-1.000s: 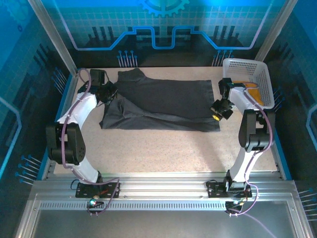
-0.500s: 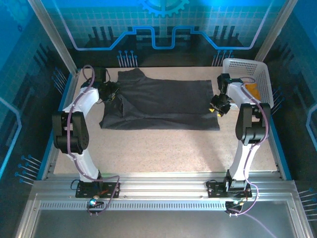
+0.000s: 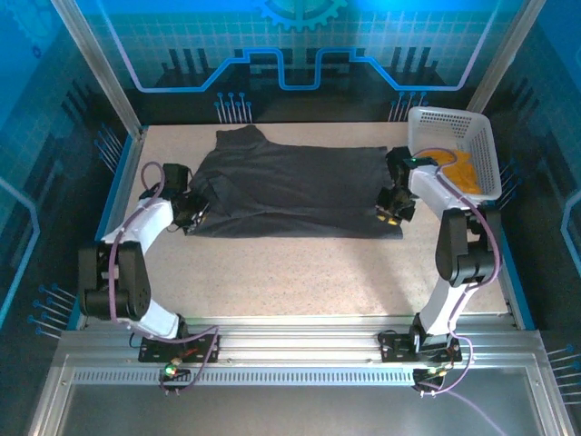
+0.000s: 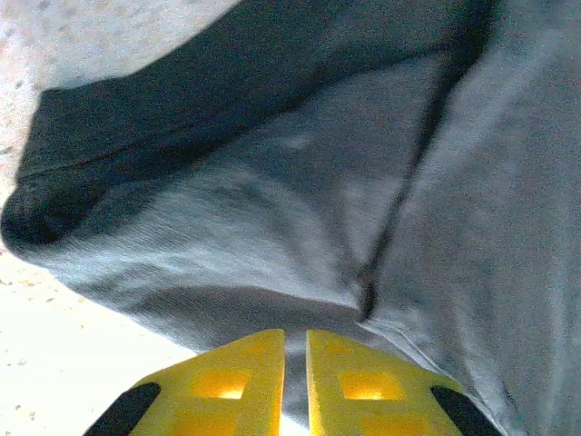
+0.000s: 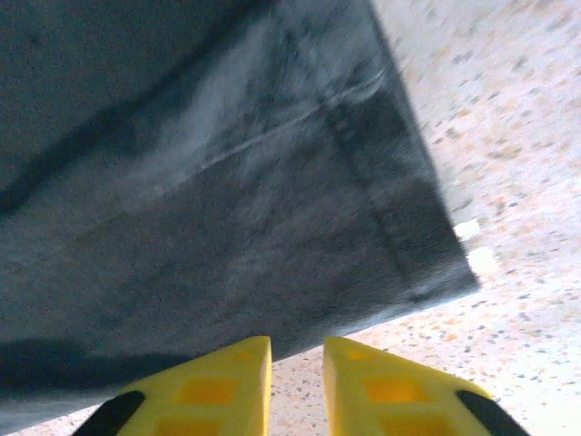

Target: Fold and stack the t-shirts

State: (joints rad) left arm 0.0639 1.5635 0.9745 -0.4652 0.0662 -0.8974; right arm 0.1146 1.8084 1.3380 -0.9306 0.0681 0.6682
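The dark charcoal-grey t-shirt lies spread across the far half of the table. My left gripper is at the shirt's left edge. In the left wrist view its yellow fingers stand almost together at the gripper, and the cloth puckers into a crease that ends at their tips. My right gripper is low at the shirt's right edge, near its front corner. It is open with speckled table between the fingers, and the hem lies just beyond the tips. The orange-yellow t-shirt lies in the basket.
The white lattice basket stands at the far right corner, close behind my right arm. Bare speckled table stretches from the shirt's front edge to the arm bases. Blue walls and metal posts close in the sides.
My left gripper has swung from the far left corner toward the near side along the shirt's left edge, and the cloth there has changed shape. My right gripper has shifted slightly left.
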